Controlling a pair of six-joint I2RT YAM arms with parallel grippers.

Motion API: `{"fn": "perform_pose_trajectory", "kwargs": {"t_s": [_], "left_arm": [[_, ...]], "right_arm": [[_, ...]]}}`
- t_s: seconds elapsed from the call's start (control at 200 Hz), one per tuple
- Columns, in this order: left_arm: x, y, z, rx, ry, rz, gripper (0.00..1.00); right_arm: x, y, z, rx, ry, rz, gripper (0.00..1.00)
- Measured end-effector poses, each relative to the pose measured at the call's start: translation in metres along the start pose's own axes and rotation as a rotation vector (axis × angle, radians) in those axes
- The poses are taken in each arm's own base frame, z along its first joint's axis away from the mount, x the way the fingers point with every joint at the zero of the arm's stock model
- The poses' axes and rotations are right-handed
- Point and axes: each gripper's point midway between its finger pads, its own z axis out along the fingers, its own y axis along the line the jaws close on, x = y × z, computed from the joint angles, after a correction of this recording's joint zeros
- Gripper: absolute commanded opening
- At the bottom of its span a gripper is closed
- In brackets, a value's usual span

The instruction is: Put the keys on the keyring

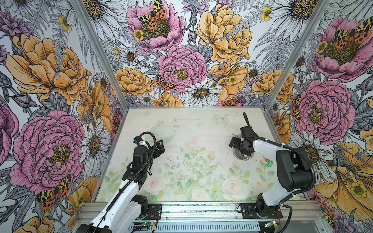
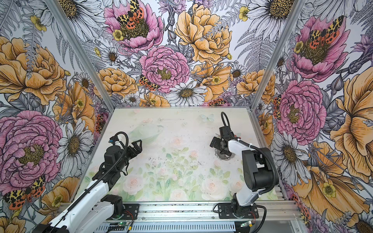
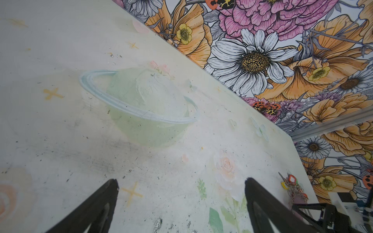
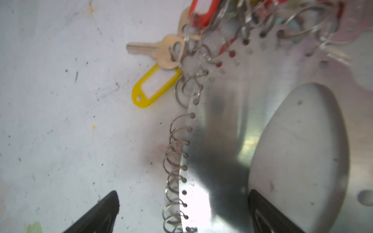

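Black fingers (image 4: 96, 219) of the right jaws stand wide apart, with only the rim of the keyring (image 4: 222, 121) between them. One finger hangs over the bare bench (image 4: 60, 100) outside the hoop, and its partner hangs over the hoop's inner side. Whether either tip touches the metal cannot be told. A fringe of small rings (image 4: 175, 161) runs along that rim, and further along it the keys (image 4: 159, 50) gather in a bunch. One key with a yellow tag (image 4: 155, 86) lies flat on the bench just outside the hoop. A red tag (image 4: 201, 12) shows, blurred, among the tangled rings beyond.

In both top views the right jaws hover over the keyring (image 1: 242, 157) (image 2: 223, 157), which lies at about 3 o'clock from the bench's middle, mostly hidden under the wrist. A green-tagged key (image 1: 269, 163) lies alone on the bench at about 3 o'clock of the hoop, near it but apart.

The left jaws are also spread wide and empty, their fingers (image 3: 105, 193) above bare bench. They sit at about 9 o'clock from the middle, well apart from the keyring, and point toward 1 o'clock. A pale green printed planet (image 3: 141, 113) lies ahead of them.
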Motion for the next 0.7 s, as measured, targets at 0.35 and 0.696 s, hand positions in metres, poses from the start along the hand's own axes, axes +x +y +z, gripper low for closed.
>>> {"fn": "perform_pose_trajectory", "kwargs": {"t_s": [0.35, 0.696], "left_arm": [[-0.035, 0.027, -0.028, -0.086, -0.136, -0.047, 0.99], [-0.033, 0.041, -0.038, -0.14, -0.138, -0.068, 0.99]], "right_arm": [[0.081, 0.163, 0.016, -0.149, 0.116, -0.324, 0.99], [0.201, 0.271, 0.0, -0.296, 0.217, -0.608, 1.0]]}}
